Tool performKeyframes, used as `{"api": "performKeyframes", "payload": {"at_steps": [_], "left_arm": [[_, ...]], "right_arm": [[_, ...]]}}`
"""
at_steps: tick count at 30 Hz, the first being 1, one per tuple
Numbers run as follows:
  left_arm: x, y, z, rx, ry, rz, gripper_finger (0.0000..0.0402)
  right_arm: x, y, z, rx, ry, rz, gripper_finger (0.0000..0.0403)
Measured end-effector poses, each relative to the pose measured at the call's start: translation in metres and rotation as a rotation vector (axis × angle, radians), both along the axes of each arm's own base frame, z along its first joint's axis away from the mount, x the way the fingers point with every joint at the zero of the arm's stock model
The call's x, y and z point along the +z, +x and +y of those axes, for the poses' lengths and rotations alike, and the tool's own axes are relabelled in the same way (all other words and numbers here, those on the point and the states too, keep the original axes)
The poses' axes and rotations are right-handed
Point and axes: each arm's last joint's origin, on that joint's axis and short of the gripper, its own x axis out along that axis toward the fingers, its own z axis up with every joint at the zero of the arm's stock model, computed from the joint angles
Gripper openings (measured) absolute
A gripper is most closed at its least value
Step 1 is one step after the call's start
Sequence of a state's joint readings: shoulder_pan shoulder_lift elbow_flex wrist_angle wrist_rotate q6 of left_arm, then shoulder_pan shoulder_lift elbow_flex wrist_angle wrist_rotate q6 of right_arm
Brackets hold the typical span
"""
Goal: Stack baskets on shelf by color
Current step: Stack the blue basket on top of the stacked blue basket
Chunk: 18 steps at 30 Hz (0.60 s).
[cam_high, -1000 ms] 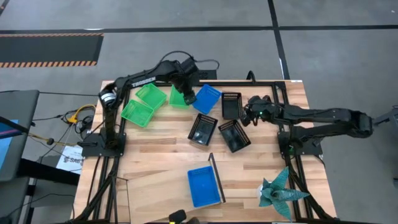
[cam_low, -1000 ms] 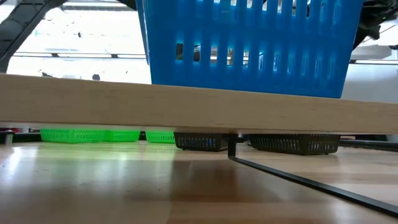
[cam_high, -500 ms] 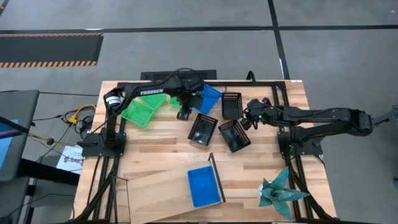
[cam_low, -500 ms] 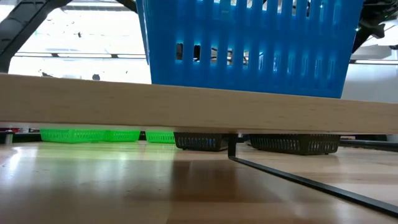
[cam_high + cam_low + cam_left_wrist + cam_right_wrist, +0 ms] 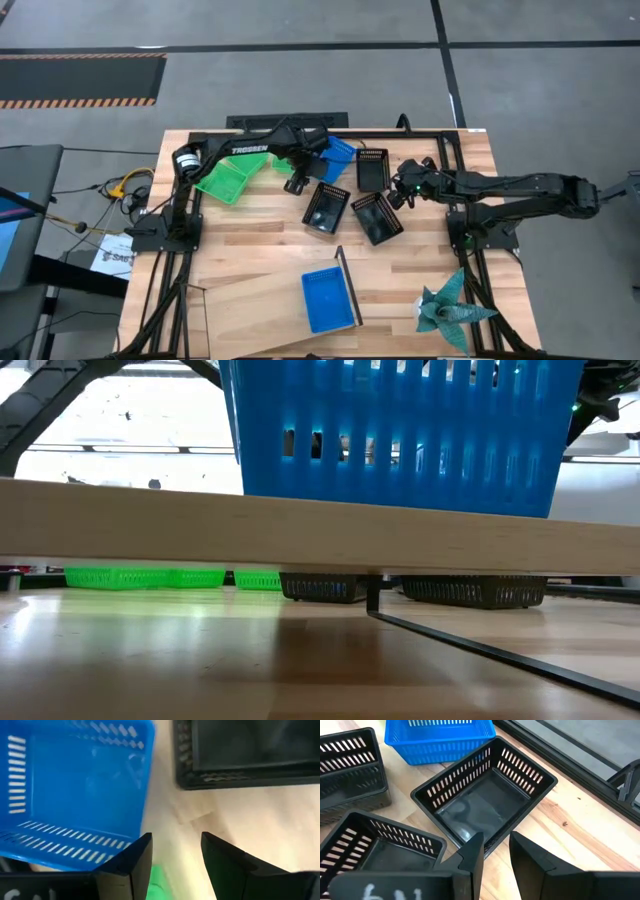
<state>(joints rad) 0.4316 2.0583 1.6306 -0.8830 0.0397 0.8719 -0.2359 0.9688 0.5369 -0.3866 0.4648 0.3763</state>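
Baskets sit spread over the upper middle of the high view. One blue basket [image 5: 327, 299] rests on the shelf [image 5: 255, 300] at the lower middle. Another blue basket [image 5: 337, 156] lies at the top center, just beside the left gripper [image 5: 297, 181], whose fingers are apart and hold nothing. A green basket [image 5: 223, 181] lies left of it. The right gripper [image 5: 397, 190] is near three black baskets [image 5: 373, 169], fingers a little apart and empty.
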Motion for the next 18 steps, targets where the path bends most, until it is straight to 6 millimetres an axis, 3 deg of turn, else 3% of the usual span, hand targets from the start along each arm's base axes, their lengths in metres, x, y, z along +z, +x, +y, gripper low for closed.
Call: {"api": "performKeyframes", "payload": {"at_steps": [5,12,18], "left_arm": [[-0.007,0.002,0.004,0.039,0.036,0.013,0.0158],[0.008,-0.001,-0.003,0.035,0.041,-0.001,0.0157],[0.006,0.002,0.003,-0.006,0.072,-0.033,0.0157]], "right_arm": [[0.0,0.0,0.0,0.0,0.001,0.005,0.0118],[-0.001,-0.001,0.0,0.001,0.001,0.01,0.0118],[-0.001,-0.001,0.0,0.001,0.003,0.015,0.0118]]}}
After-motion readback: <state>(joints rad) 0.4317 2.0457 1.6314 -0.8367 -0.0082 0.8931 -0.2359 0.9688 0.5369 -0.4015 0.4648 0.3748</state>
